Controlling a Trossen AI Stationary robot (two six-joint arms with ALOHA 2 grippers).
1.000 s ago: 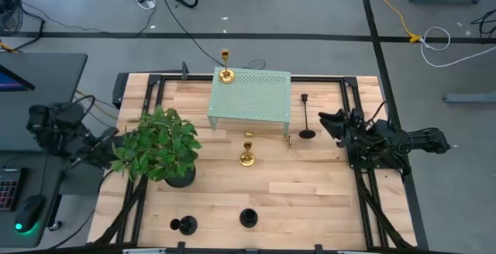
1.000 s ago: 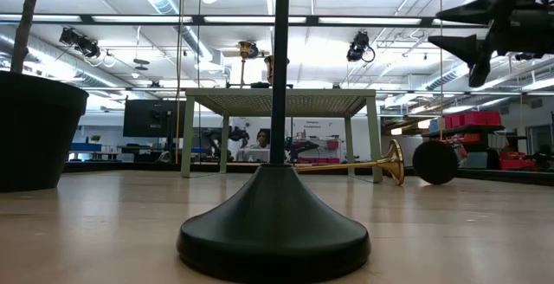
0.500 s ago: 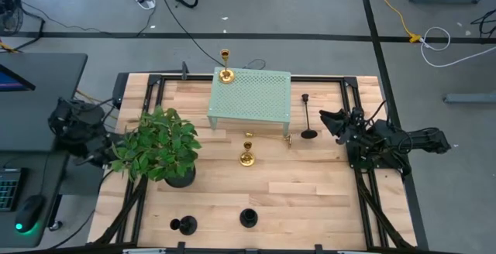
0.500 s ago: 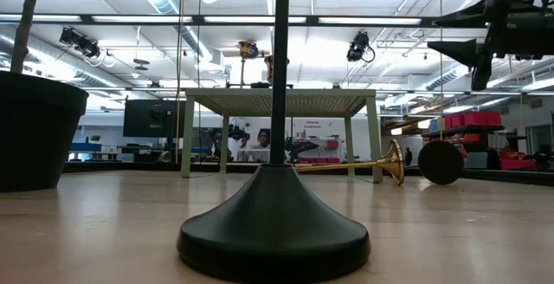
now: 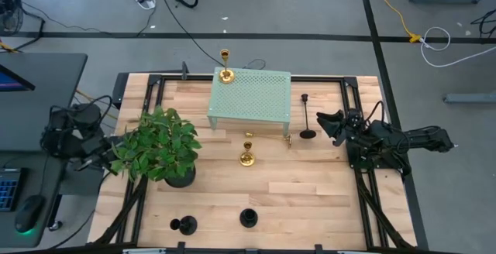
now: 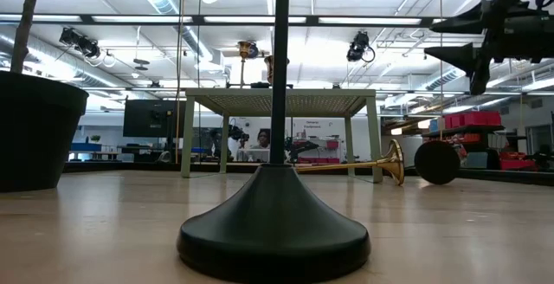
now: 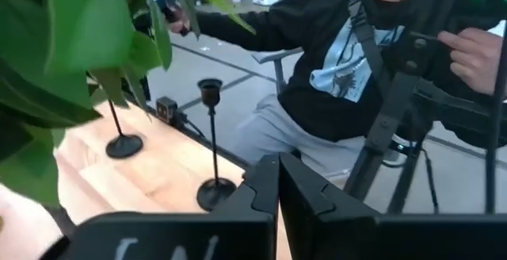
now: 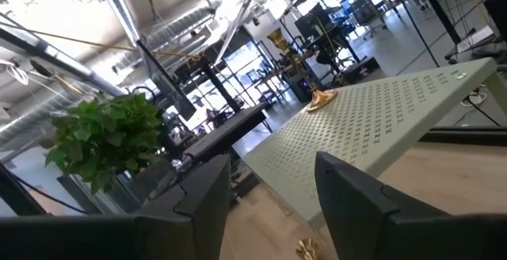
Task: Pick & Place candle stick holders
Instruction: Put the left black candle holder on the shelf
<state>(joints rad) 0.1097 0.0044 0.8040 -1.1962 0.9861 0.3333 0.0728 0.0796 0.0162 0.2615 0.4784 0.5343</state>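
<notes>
Table point(image 5: 310, 200) first: nothing on it looks shifted from a second ago. Same for the big leafy plant point(image 5: 159, 144) on the left side and the pale green stand point(image 5: 250, 97) up at top center.

What's actually changing is mostly my left arm. My right gripper point(image 5: 322, 125) is staying almost still near the right edge of the table, and it's sitting just beside the tall black holder point(image 5: 308, 122). It's partly open with nothing in it; the wrist cam shows both fingers point(image 8: 198, 200) spread apart with clear space between them. I'm reading that as me lining up for a grab, so the pick itself isn't happening yet.

My left gripper point(image 5: 102, 150) is shuffling around off the left edge behind the plant, pinched together and holding nothing. Basically waiting.

The tall black holder is lying on its side, right of the stand: base on edge, cup pointing to the back, long axis horizontal. So I'm guessing I'm going for the thin stem from the side.

The rest: one gold holder point(image 5: 225, 72) is standing on the stand's upper-left corner, another gold one point(image 5: 247, 156) is standing mid-frame, and a third gold one point(image 5: 287, 139) is lying on its side by the stand's leg, long axis horizontal. Two tall black ones point(image 5: 184, 224) point(image 5: 248, 218) are sitting along the bottom edge.
</notes>
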